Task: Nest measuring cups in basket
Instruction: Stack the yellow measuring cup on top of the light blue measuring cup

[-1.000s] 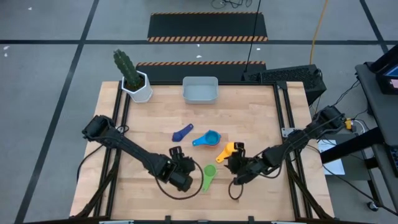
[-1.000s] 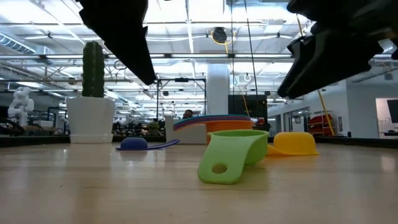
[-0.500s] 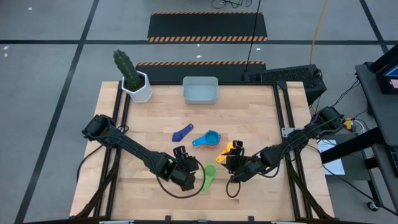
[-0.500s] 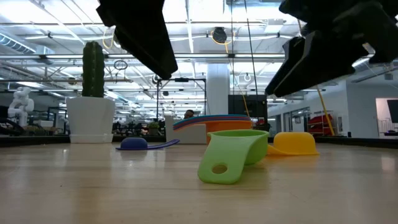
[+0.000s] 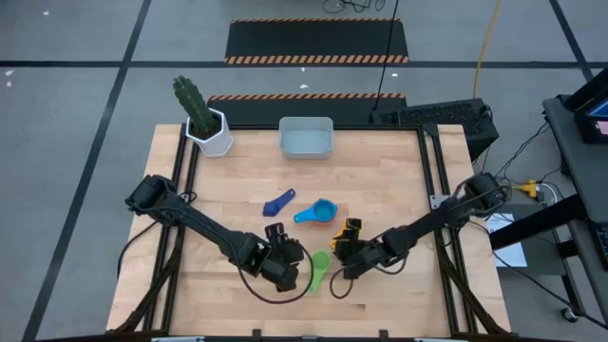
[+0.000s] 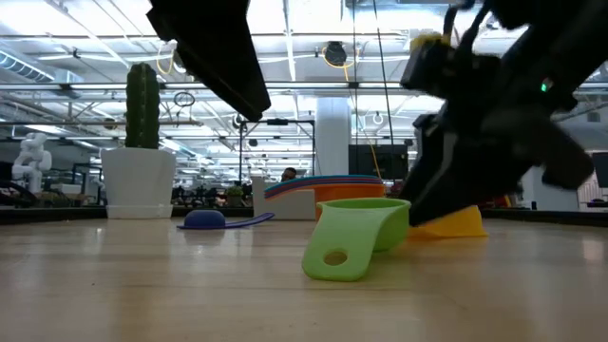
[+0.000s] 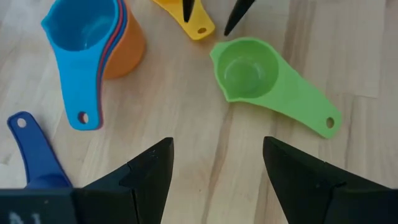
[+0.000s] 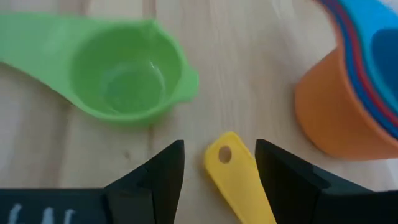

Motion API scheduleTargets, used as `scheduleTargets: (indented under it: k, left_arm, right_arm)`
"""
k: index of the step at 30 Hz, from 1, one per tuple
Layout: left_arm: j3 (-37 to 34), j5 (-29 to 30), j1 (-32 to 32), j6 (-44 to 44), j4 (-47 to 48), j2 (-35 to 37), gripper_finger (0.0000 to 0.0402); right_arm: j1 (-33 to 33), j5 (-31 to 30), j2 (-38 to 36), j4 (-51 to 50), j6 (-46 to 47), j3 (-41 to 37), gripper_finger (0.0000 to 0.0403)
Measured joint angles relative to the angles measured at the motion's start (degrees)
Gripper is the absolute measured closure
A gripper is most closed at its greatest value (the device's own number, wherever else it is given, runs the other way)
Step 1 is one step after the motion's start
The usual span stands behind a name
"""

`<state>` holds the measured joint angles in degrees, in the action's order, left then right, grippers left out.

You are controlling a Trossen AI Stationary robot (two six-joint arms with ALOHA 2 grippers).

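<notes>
A green measuring cup (image 5: 319,269) lies open side up near the table's front. Behind it a yellow cup (image 5: 353,226) lies mouth down, its handle (image 8: 239,180) toward the near edge. Farther back stands a nested stack, orange below and light blue on top (image 5: 319,212), with a dark blue cup (image 5: 278,202) lying to its left. The basket (image 5: 306,139) sits at the far edge. My right gripper (image 8: 219,147) is open, low over the table, one finger on each side of the yellow handle without touching it. My left gripper (image 7: 217,142) hangs open above the table, left of the green cup.
A white hexagonal pot with a cactus (image 5: 207,125) stands at the far left corner, left of the basket. Bare wood lies between the cups and the basket and along the table's right side.
My right gripper has come down toward the table and moved a little toward the left edge, ending with its fingers around the yellow cup's handle. The cups have stayed where they were.
</notes>
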<state>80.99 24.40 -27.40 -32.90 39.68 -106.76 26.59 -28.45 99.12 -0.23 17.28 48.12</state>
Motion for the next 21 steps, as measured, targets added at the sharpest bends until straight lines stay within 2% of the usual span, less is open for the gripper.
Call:
scheduleTargets:
  k: [7,13,21]
  left_arm:
    - [0.0,-1.52,-0.59,-0.02,0.65,0.0,0.0151]
    - [0.0,-1.63,-0.48,0.06,1.2,0.0,0.0151]
    - [0.0,-1.63,-0.52,0.09,1.22,0.0,0.0151]
  right_arm:
    - [-1.78,-0.47,2.74,0.48,0.0,0.07,0.0211]
    - [-1.84,-4.28,3.0,0.11,0.58,0.05,0.0213]
    - [-1.88,-6.29,3.03,-0.75,3.0,-0.02,0.0271]
